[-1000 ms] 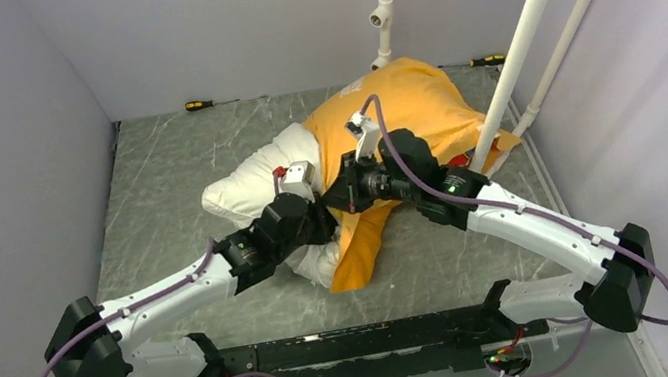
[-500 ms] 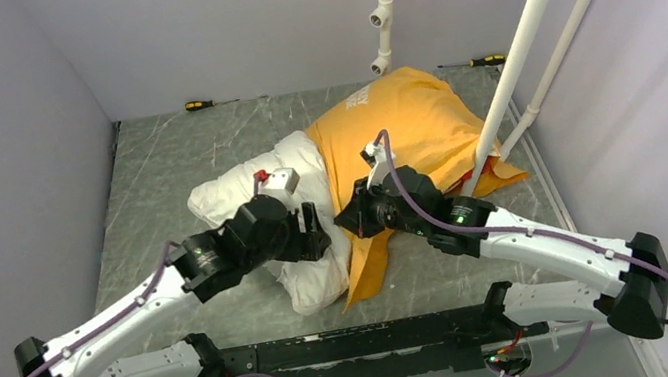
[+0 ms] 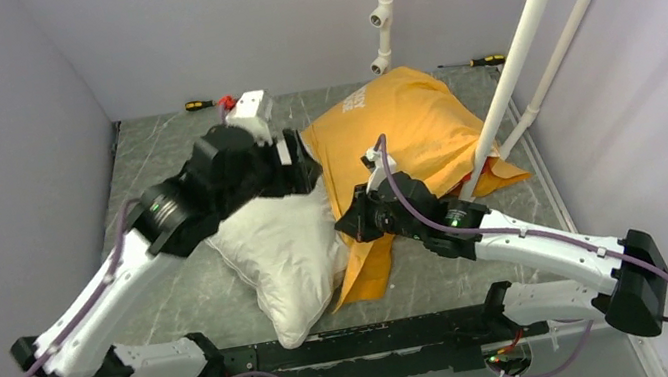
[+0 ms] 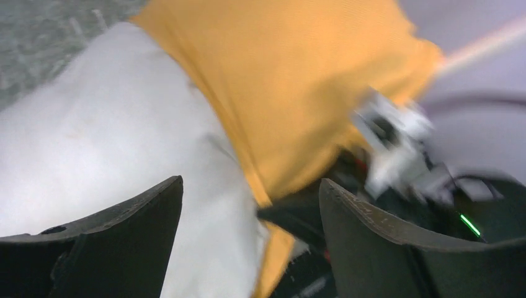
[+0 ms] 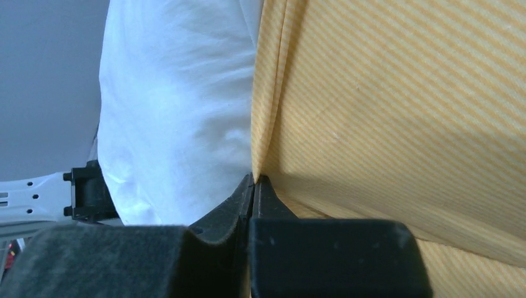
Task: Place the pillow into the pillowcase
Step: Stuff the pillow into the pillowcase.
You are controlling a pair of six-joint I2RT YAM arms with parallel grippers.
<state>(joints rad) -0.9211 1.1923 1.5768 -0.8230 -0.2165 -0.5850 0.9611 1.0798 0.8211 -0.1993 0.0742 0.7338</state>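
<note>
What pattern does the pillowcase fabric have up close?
The pillowcase has fine diagonal stripes, orange-yellow alternating with a paler tone; clearest in the right wrist view.

The left gripper (image 3: 303, 158) was lifted off the pillow (image 3: 284, 252) and carried from the centre of the top view toward the upper left, with its fingers spread apart. The pillow's bare white end was shifted down toward the bottom centre of the frame and left uncovered by the arm. The right gripper (image 3: 345, 222), pinching the pillowcase (image 3: 412, 131) hem, was drawn slightly lower.
</note>
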